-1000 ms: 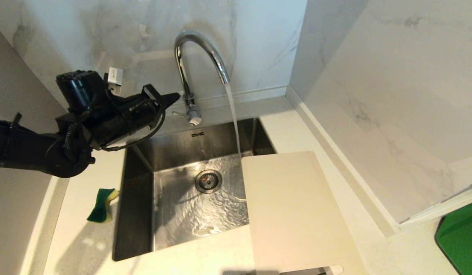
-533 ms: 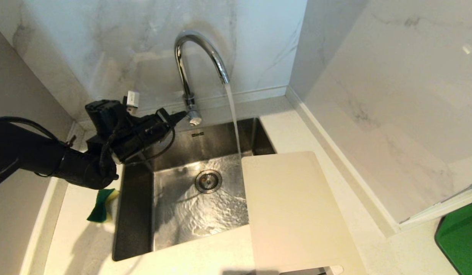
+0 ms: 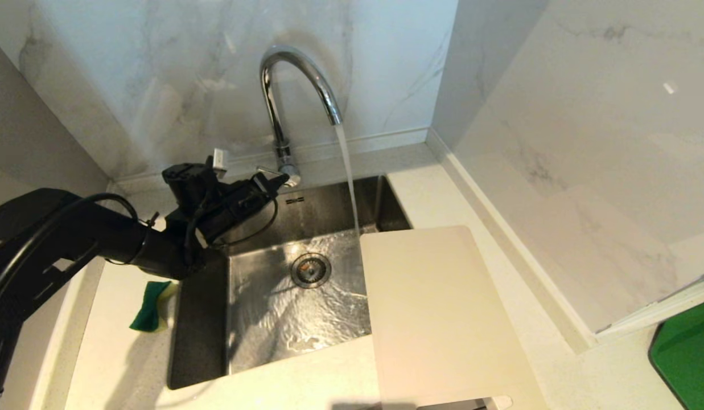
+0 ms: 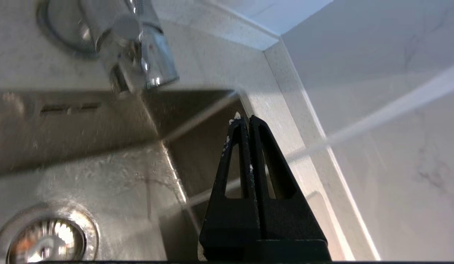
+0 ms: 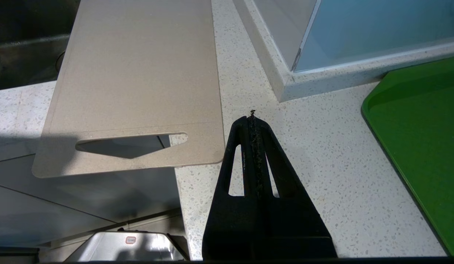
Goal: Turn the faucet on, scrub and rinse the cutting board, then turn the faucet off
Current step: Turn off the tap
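Observation:
The chrome faucet is running, and its stream falls into the sink just beside the far corner of the cutting board. This cream board lies across the sink's right rim and the counter. My left gripper is shut and empty, its tip just under the thin side lever at the faucet's base; whether it touches is unclear. The left wrist view shows the shut gripper below the faucet base. My right gripper is shut and empty, parked over the counter beside the handle end of the board.
A green-and-yellow sponge lies on the counter left of the steel sink. Water ripples around the drain. A green tray sits at the far right. Marble walls close in behind and to the right.
My left arm has come down and swung right, from above the left counter to the faucet's base, its tip now under the lever. Water keeps running; board and sponge have not moved.

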